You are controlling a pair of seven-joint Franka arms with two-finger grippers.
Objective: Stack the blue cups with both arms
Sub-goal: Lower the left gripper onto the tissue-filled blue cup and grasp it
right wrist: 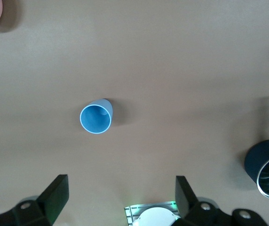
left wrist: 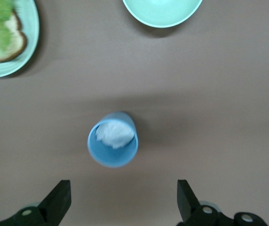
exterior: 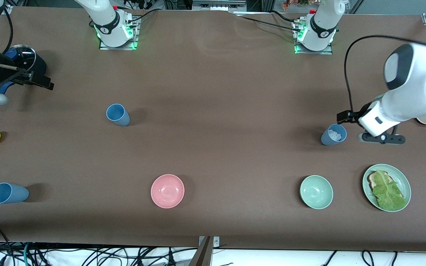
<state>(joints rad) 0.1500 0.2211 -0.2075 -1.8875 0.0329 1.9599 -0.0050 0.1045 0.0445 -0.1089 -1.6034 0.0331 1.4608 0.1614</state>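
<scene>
pink bowl (exterior: 167, 191), 2 blue cups (exterior: 117, 114) upright, 1 on its side

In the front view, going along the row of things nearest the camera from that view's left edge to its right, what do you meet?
Blue cup → pink bowl → pale green bowl → green plate carrying bread topped with a lettuce leaf.

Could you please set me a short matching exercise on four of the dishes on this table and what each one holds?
Things:
1. Pink bowl
2. Green plate
3. Blue cup beside the left gripper
4. Pale green bowl

States:
A. holds something white
B. empty, beside the green plate
C. carries bread and a lettuce leaf
D. empty, mid-table

Pairs: 1-D, 2-C, 3-A, 4-B
</scene>
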